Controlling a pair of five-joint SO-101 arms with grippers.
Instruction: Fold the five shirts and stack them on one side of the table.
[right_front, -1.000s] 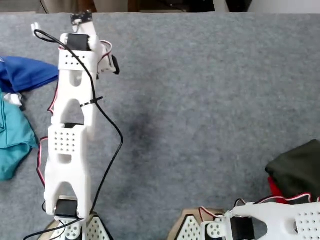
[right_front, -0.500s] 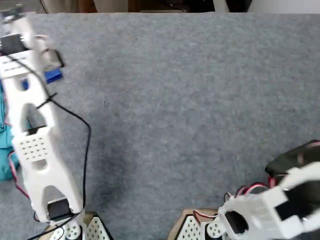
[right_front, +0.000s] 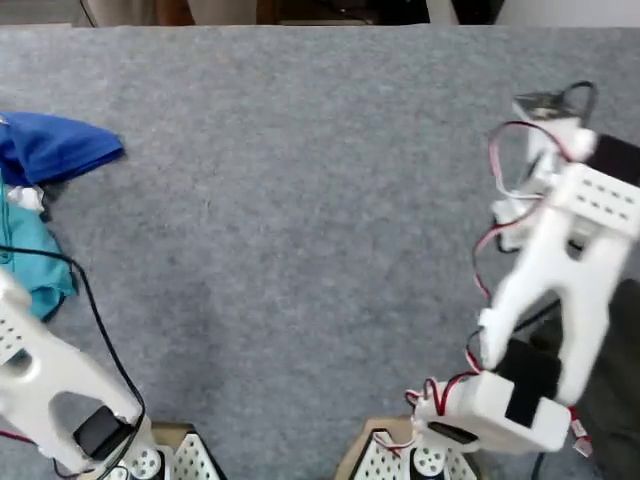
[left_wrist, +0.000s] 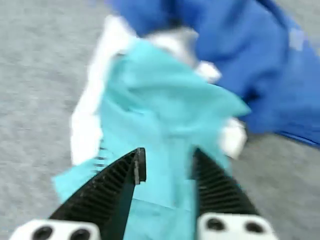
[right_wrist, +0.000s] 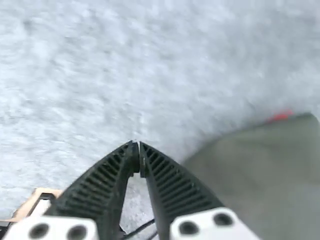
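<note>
Two grippers we saw: the left gripper (left_wrist: 168, 152) open and empty above the teal shirt (left_wrist: 160, 110) by the blue shirt (left_wrist: 240, 50), the right gripper (right_wrist: 136, 145) closed on nothing over the table (right_wrist: 150, 60) beside the dark shirt (right_wrist: 260, 165).

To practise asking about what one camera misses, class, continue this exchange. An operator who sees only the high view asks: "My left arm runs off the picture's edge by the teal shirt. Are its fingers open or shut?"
Observer: Open. In the left wrist view the left gripper hangs over the teal shirt, fingers apart with nothing between them.
Operator: And is the right arm carrying anything?
Observer: No. The right gripper has its fingers shut on nothing, above the grey table, with the dark shirt lying beside it.
</note>
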